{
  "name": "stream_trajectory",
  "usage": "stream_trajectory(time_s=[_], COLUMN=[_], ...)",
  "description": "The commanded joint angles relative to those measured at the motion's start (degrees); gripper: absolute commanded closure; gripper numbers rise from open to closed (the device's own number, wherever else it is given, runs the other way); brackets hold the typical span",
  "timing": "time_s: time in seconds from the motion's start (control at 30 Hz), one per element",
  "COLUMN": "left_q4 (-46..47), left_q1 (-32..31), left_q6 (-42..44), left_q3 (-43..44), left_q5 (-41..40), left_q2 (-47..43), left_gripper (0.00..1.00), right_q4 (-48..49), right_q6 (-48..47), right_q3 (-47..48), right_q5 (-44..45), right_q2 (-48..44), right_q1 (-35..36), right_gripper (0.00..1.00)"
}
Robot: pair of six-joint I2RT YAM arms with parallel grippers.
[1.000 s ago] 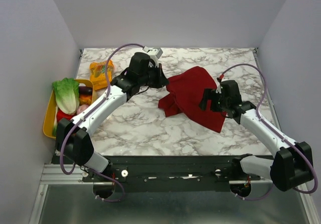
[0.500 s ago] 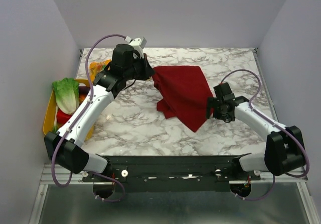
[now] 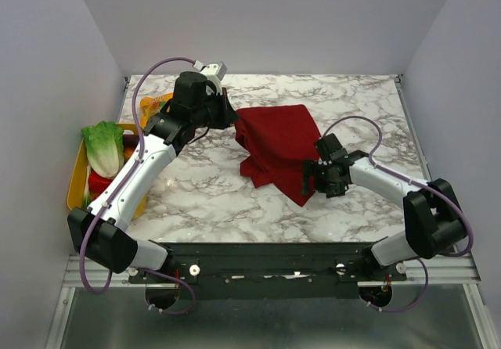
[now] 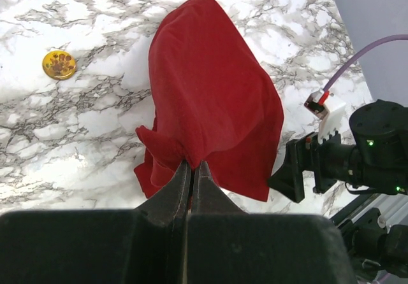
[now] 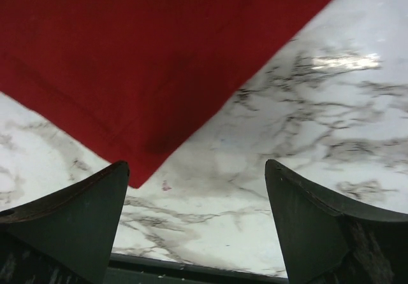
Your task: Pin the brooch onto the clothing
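Observation:
The clothing [image 3: 278,147], a dark red T-shirt, lies bunched on the marble table, hanging in folds from its far-left edge. My left gripper [image 4: 192,164] is shut on a pinch of that edge [image 3: 232,117], with the cloth spreading away from it in the left wrist view [image 4: 210,93]. The brooch [image 4: 59,64], a small gold disc, rests on bare marble beyond the shirt's left side. My right gripper [image 5: 196,166] stands open low over the table, and the shirt's near corner [image 5: 137,179] lies just inside its left finger [image 5: 83,214]. In the top view it sits at that corner [image 3: 310,180].
A yellow tray [image 3: 76,186] holding lettuce [image 3: 103,147] and other food stands at the table's left edge. An orange snack packet [image 3: 153,102] lies behind it, partly hidden by the left arm. White walls close in the table on three sides.
My left gripper has drawn the shirt's edge back and to the left, spreading the cloth. The right gripper has moved from the shirt's right side down to its near corner, still open.

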Motion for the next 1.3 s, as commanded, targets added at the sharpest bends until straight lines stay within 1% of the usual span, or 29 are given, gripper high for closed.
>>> stream_trajectory(time_s=[0.0,0.17,0.23,0.27,0.4,0.43,0.47,0.53,0.57,0.6,0.63,0.67,0.7,0.73,0.77,0.8,0.83,0.87,0.9,0.97,1.03,1.07,1.1,1.13,1.17,1.2,1.23,1.27], left_q4=[0.06,0.32,0.67,0.93,1.02,0.76,0.67,0.41,0.41,0.41,0.23,0.14,-0.29,-0.38,-0.64,-0.82,-0.91,-0.82,-1.08,-1.52,-2.49,-2.93,-3.72,-3.98,-4.07,-3.99,-3.55,-3.11], left_q1=[0.54,0.89,0.89,0.89,1.06,1.15,1.15,1.15,1.15,1.15,1.24,1.33,1.33,1.33,1.33,1.33,1.33,1.33,1.33,1.33,1.33,1.33,1.33,1.15,1.15,0.72,0.45,-0.07], left_q6=[1.92,1.58,1.40,1.23,0.87,0.87,0.87,0.78,0.70,0.70,0.70,0.61,0.61,0.78,0.70,0.78,0.87,0.78,0.87,0.96,1.31,1.31,1.49,1.57,1.66,1.58,1.66,1.75], left_q3=[-0.84,-1.80,-2.24,-3.11,-4.00,-4.09,-4.18,-4.44,-4.53,-4.53,-4.44,-4.09,-3.83,-3.48,-3.04,-2.77,-2.51,-1.81,-1.19,1.43,3.63,5.91,7.06,8.99,9.79,10.49,11.46,11.73], left_q5=[1.18,1.52,2.05,2.23,1.96,1.97,1.97,1.62,1.35,1.09,1.09,1.00,1.09,1.09,1.17,1.09,0.83,0.82,0.82,1.35,1.96,1.79,1.44,1.18,0.65,0.21,-0.23,-2.75], left_q2=[-0.28,-0.54,-0.97,-1.24,-2.38,-2.82,-3.08,-3.78,-3.88,-3.96,-3.88,-3.79,-3.62,-3.35,-3.26,-3.26,-3.09,-3.00,-2.82,-2.12,-1.42,-1.42,-1.50,-2.03,-2.55,-3.08,-4.91,-6.15], left_gripper=[1.00,1.00,1.00,1.00,1.00,1.00,1.00,1.00,1.00,1.00,1.00,1.00,1.00,1.00,1.00,1.00,1.00,1.00,1.00,1.00,1.00,1.00,1.00,1.00,1.00,1.00,1.00,1.00], right_q4=[3.91,5.32,5.24,4.54,0.68,-0.12,-1.69,-3.28,-4.51,-4.95,-5.22,-5.22,-5.14,-4.87,-4.78,-5.13,-5.57,-6.79,-7.59,-9.25,-9.97,-10.32,-10.58,-10.93,-10.94,-10.76,-9.45,-7.87], right_q6=[4.33,5.39,5.48,5.39,5.04,4.95,4.69,3.72,3.46,3.02,2.84,2.49,2.40,2.14,1.44,1.17,0.65,-0.66,-1.37,-3.91,-5.76,-7.95,-8.84,-11.37,-12.44,-13.24,-15.68,-17.27], right_q3=[0.18,2.10,3.94,4.56,7.99,8.43,9.31,10.28,10.63,10.72,10.64,10.20,9.06,8.53,8.18,8.17,8.96,9.92,10.89,15.19,18.97,23.16,25.38,30.01,31.88,33.47,34.88,35.76], right_q5=[-5.43,-5.62,-4.56,-4.04,-1.32,-0.44,1.14,2.47,2.82,3.00,3.09,3.09,3.35,3.61,4.40,7.19,8.61,9.93,12.47,13.80,15.04,15.82,19.14,20.39,21.53,23.89,24.18,24.27], right_q2=[0.63,3.08,6.07,7.38,13.28,15.11,15.92,19.50,21.09,22.33,23.38,24.96,24.98,24.63,22.88,21.39,19.98,18.40,14.64,10.32,3.64,1.44,-0.58,-4.78,-6.56,-10.67,-12.71,-15.25], right_q1=[1.55,3.21,4.44,5.84,9.54,10.33,12.08,13.76,15.33,15.96,16.57,17.27,17.46,17.46,17.46,17.37,17.37,17.02,16.84,15.18,13.77,12.98,12.89,12.89,12.89,12.80,12.89,12.89], right_gripper=[0.05,0.05,0.05,0.07,0.09,0.15,0.16,0.23,0.23,0.31,0.35,0.37,0.52,0.60,0.68,0.76,0.90,0.97,0.99,1.00,1.00,1.00,1.00,0.99,1.00,0.99,1.00,1.00])
